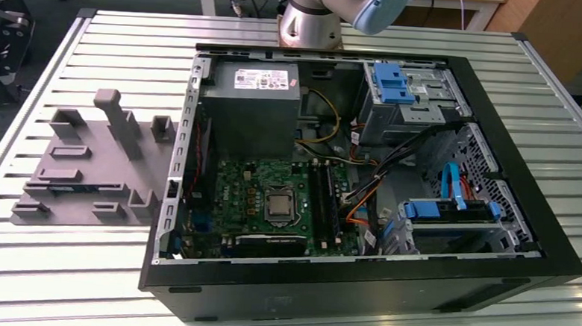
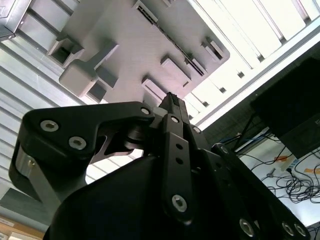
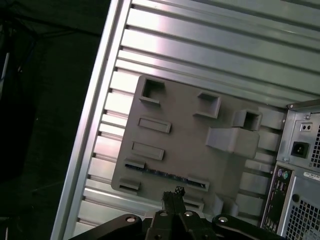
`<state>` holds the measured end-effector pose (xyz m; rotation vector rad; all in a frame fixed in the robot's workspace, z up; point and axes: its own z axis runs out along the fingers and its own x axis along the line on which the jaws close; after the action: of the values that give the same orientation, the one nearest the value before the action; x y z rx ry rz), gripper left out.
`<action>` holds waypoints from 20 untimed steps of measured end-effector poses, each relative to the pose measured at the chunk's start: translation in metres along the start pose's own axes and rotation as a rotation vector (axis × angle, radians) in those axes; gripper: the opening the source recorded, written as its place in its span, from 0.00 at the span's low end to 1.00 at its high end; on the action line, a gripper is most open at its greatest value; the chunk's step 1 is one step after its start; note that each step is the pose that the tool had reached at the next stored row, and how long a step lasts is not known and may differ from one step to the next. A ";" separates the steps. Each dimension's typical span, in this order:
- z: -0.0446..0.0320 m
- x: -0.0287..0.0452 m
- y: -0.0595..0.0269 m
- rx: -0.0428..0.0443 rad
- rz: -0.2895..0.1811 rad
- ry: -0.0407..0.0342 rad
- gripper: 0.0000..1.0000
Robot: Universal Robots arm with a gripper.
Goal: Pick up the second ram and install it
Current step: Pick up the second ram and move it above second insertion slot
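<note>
The second ram (image 3: pixel 165 175) is a thin dark blue-green stick with a row of small chips. It stands on edge between two end holders of the grey fixture tray (image 3: pixel 185 135), and in the exterior view the ram (image 1: pixel 56 188) shows as a bluish strip near the tray's front-left corner. In the first wrist view my gripper (image 3: pixel 173 192) hangs well above the tray, close over the ram's side of it. Its black fingers are pressed together with nothing between them. The second wrist view has the gripper (image 2: pixel 170 98) over the same tray (image 2: pixel 125 45).
An open black computer case (image 1: pixel 364 294) lies on the slatted aluminium table (image 1: pixel 86 272), to the exterior view's right of the tray. Inside are the green motherboard (image 1: pixel 239 198) with long black slots (image 1: pixel 325 202), a grey power supply (image 1: pixel 249 108), blue drive brackets and loose cables. The arm's base (image 1: pixel 309 26) stands behind the case.
</note>
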<state>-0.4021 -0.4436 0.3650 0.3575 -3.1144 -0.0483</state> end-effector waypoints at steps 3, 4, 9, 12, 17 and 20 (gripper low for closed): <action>0.0000 0.0003 0.0001 0.0000 -0.014 0.0005 0.11; 0.0000 0.0004 0.0001 0.0000 -0.019 0.0007 0.11; 0.0000 0.0008 0.0001 0.0001 -0.043 0.0014 0.11; 0.0000 0.0011 0.0002 0.0001 -0.057 0.0018 0.11; 0.0000 0.0016 0.0002 0.0002 -0.080 0.0025 0.11; 0.0000 0.0019 0.0002 0.0002 -0.094 0.0030 0.11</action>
<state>-0.4039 -0.4438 0.3651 0.5034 -3.0927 -0.0478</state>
